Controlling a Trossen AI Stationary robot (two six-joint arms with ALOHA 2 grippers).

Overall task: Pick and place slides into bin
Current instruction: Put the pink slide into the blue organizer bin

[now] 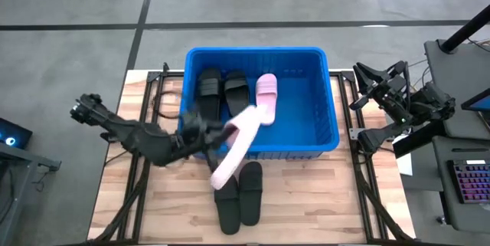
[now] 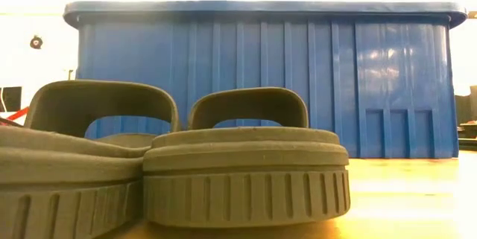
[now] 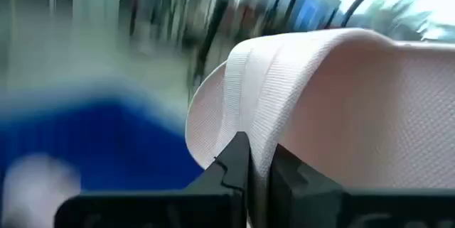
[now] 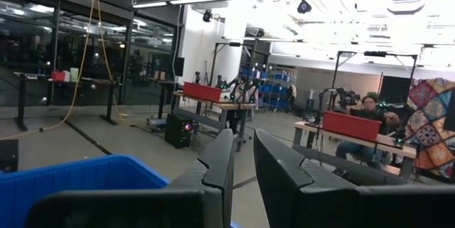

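Note:
The blue bin [image 1: 321, 135] stands at the table's far middle. It holds two black slides [image 1: 222, 89] at its left end and a pale pink slide [image 1: 266, 89] near its middle. My left gripper [image 1: 205, 132] is at the bin's near left corner, shut on a second pink slide [image 1: 241, 142]. That slide slants across the bin's near rim and also shows in the left wrist view [image 3: 341, 107]. Two black slides [image 1: 239, 196] lie side by side on the table in front of the bin, soles down; they also show in the low view [image 2: 246, 164]. My right gripper [image 4: 244, 164] is raised beyond the table's right edge, open by a narrow gap and empty. My left gripper pinches the pink slide's wide strap at its edge [image 3: 259, 146] between its two fingers, coming level from the table's left. The slide is lifted clear and tilted. One end [image 1: 260, 114] is over the bin and the other [image 1: 220, 175] over the table.
The bin's right third [image 1: 306, 108] is bare. A wooden table top [image 1: 321, 200] lies free to the right of the black slides. Arm mounts and a desk with a keyboard [image 1: 467, 185] stand at the right.

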